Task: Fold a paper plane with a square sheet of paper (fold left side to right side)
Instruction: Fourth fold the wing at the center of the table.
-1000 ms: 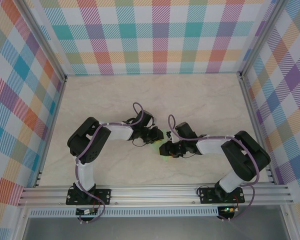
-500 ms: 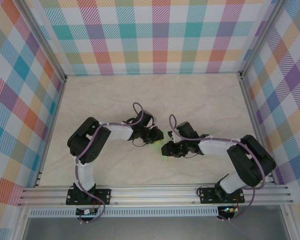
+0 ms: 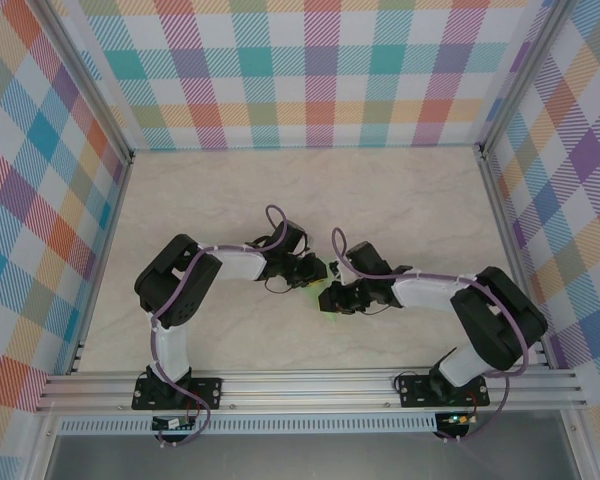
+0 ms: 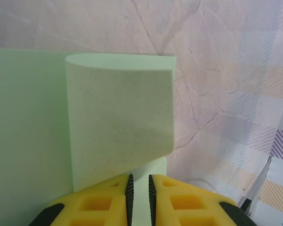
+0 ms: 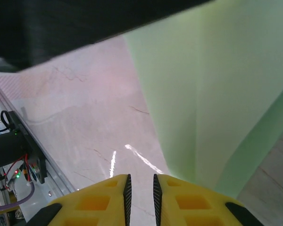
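The square sheet of paper, pale green, lies on the marble table with one part curled up and over towards my left gripper. That gripper's jaws stand a narrow gap apart, low over the sheet's near edge, with flat paper showing in the gap. In the top view the sheet peeks out between my left gripper and right gripper. The right gripper has its jaws narrowly apart over bare table, nothing between them. Just to its right the sheet rises with a crease.
Checked walls enclose the marble table on three sides. An aluminium rail runs along the near edge with both arm bases on it. A dark arm body hangs across the top of the right wrist view.
The right gripper's jaws have narrowed, and it has crept a little left towards the paper. The left arm has not moved.
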Controlling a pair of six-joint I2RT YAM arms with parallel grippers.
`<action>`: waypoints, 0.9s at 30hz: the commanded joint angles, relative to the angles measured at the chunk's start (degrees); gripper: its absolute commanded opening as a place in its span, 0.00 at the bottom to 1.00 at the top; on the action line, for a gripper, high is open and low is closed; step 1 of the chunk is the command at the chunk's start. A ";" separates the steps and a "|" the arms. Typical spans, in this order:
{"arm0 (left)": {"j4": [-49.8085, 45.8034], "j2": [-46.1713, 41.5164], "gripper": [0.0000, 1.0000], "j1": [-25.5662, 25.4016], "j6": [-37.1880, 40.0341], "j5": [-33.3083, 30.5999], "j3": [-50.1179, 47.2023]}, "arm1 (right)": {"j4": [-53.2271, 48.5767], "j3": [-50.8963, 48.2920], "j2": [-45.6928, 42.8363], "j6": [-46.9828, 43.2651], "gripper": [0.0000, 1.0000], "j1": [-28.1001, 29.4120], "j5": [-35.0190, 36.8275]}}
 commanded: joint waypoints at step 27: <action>-6.29 1.40 0.19 -0.52 0.52 -2.74 -1.71 | -1.29 -4.46 1.43 -0.23 0.21 0.65 -1.87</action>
